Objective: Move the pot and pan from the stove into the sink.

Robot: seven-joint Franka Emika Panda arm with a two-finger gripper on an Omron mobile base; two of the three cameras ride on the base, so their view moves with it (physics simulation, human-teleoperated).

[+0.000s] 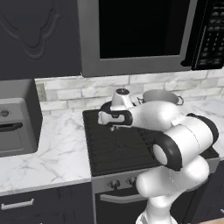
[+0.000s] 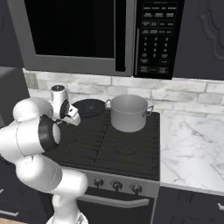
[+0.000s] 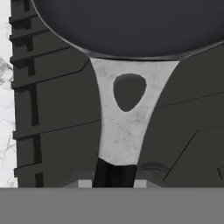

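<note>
The pan [image 2: 89, 107] lies at the back left of the stove [image 2: 118, 146], round, shallow and dark inside; in the hand view the pan [image 3: 127, 26] takes the twelve o'clock part of the picture, and its silvery handle neck, pierced by a rounded hole, runs down toward six o'clock, where it turns dark. The gripper [image 3: 113, 181] sits at that dark end of the handle, its jaws drawn in narrow on either side of it, so the hand is nearly closed and has hold of the pan by the handle; the pale finger tips [image 3: 85, 183] show just beside the dark grip. From the right base view the gripper [image 2: 72, 116] hangs low over the grates at about nine o'clock from the pan; whether the pan is lifted off the grates cannot be told. The pot [image 2: 128, 112], shiny and straight-sided with small side handles, stands on the back of the stove at three o'clock from the pan, just beside it; in the left base view the pot [image 1: 161, 97] rises behind the white arm. A microwave [image 2: 83, 35] hangs above the stove; white marble counter [image 2: 192, 148] lies at three o'clock from the cooktop.
</note>
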